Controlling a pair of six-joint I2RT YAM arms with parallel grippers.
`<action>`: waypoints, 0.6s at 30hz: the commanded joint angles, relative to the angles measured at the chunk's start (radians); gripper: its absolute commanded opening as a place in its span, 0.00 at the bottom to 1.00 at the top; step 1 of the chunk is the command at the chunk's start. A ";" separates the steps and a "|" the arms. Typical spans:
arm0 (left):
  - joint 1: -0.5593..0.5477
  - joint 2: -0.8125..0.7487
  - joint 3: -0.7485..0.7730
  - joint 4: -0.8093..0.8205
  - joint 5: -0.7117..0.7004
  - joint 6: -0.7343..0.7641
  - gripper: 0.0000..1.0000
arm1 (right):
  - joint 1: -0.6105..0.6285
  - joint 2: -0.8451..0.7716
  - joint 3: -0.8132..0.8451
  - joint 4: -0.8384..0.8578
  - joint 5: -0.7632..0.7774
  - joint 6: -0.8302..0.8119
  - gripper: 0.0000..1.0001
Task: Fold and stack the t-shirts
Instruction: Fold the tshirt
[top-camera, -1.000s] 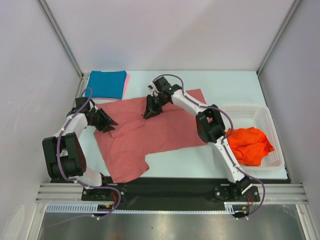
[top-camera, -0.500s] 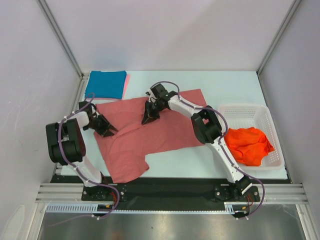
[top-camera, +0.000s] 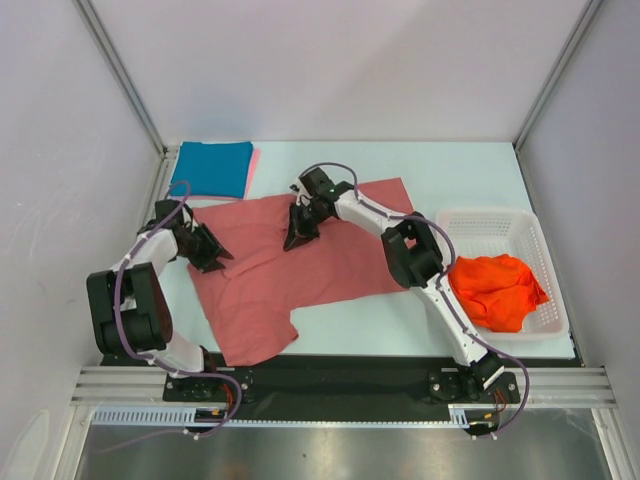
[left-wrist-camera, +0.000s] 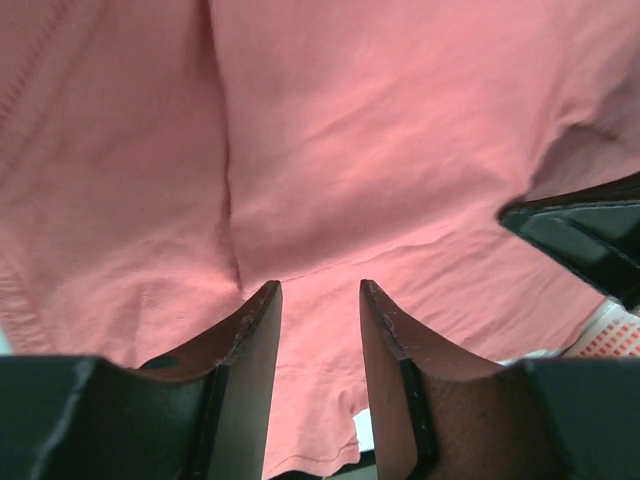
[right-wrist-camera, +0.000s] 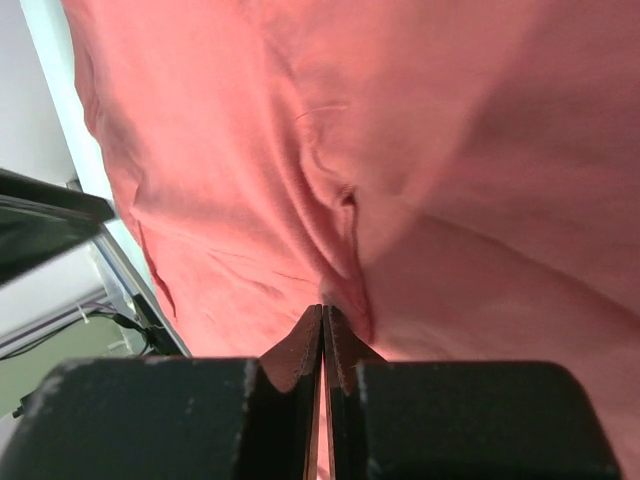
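Note:
A dusty salmon-red t-shirt (top-camera: 320, 262) lies spread and creased across the middle of the table. My right gripper (top-camera: 292, 241) presses down on its upper middle. In the right wrist view this gripper (right-wrist-camera: 323, 310) is shut, and a small pucker of the salmon cloth (right-wrist-camera: 345, 250) is pinched at its tips. My left gripper (top-camera: 220, 256) sits low over the shirt's left edge. Its fingers (left-wrist-camera: 255, 330) stand apart with flat salmon cloth (left-wrist-camera: 330, 180) beneath the gap and nothing gripped. A folded teal-blue t-shirt (top-camera: 212, 168) lies at the back left on a light pink one (top-camera: 254, 168).
A white lattice basket (top-camera: 490, 215) stands at the right and holds a crumpled bright orange-red t-shirt (top-camera: 496, 290). Grey walls close in the table on both sides and behind. The metal rail with the arm bases (top-camera: 340, 385) runs along the near edge.
My right gripper has come down a little to the left and closed on a fold of the salmon-red t-shirt. The left gripper shifted slightly at the shirt's left edge and opened a touch.

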 joint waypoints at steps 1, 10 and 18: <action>-0.010 0.035 -0.057 0.032 0.050 -0.026 0.42 | 0.021 -0.019 0.037 0.006 -0.016 0.025 0.06; 0.036 -0.049 -0.074 -0.016 -0.130 0.002 0.52 | 0.001 -0.144 -0.019 -0.125 0.139 -0.119 0.20; -0.030 -0.376 -0.053 -0.202 -0.286 -0.081 0.66 | 0.079 -0.478 -0.344 -0.225 0.207 -0.251 0.52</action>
